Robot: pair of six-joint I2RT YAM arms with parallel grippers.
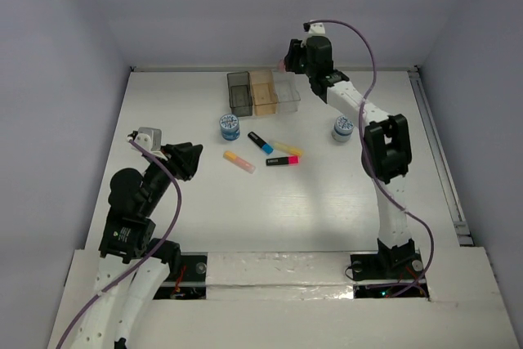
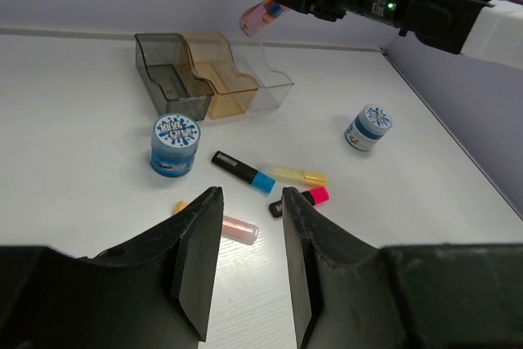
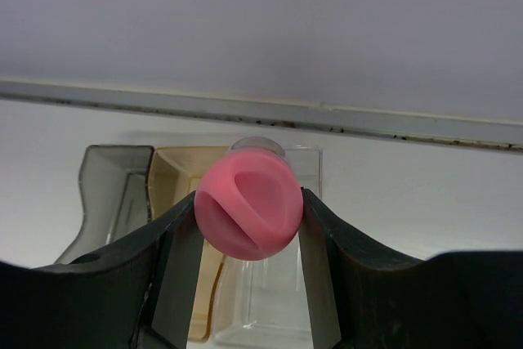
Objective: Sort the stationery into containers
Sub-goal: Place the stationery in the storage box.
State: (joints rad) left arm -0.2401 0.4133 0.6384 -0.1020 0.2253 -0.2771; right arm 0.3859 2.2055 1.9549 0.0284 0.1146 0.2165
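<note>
I have the right gripper (image 1: pixel 288 61) clamped on the pink stick (image 3: pixel 248 217), up near the clear bin (image 2: pixel 274 92); left gripper (image 2: pixel 252 267) open, empty, facing 4 highlighters (image 2: pixel 243 172).

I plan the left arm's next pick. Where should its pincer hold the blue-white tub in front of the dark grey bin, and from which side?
Probably best from straight above, closing across the round side wall of the tub. It stands upright, apart from the dark grey bin and the blue highlighter, so both sides are free. The left pincer is open.
</note>
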